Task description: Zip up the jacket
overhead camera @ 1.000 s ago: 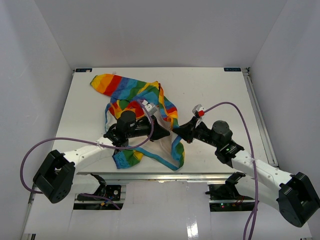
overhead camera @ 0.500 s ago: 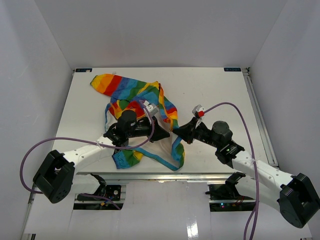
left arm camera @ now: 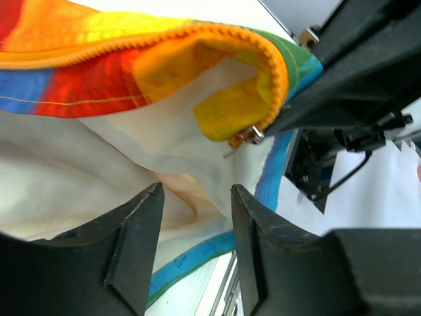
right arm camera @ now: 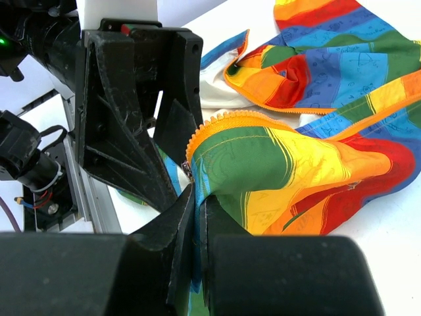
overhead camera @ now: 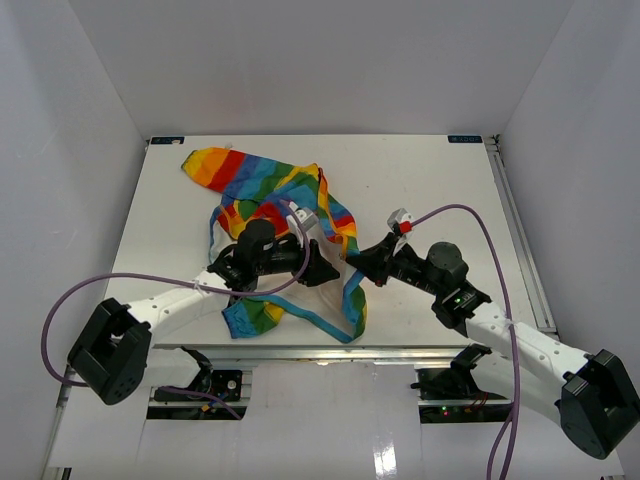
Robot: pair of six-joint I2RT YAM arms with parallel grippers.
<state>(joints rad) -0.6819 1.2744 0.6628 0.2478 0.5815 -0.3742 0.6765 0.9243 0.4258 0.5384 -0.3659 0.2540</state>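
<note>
Jacket lies crumpled and unzipped mid-worktop, between the two arms. Right gripper is clamped on its front edge beside the orange zipper teeth, probably to keep that edge taut. Left gripper stands with jaws apart over the white lining, holding nothing and facing the slider.

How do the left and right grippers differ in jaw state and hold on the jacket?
The left gripper is open, jaws apart over the white lining; the right gripper is shut. The left grips nothing; the right pinches the jacket edge beside the orange zipper. Both are at the jacket.
</note>
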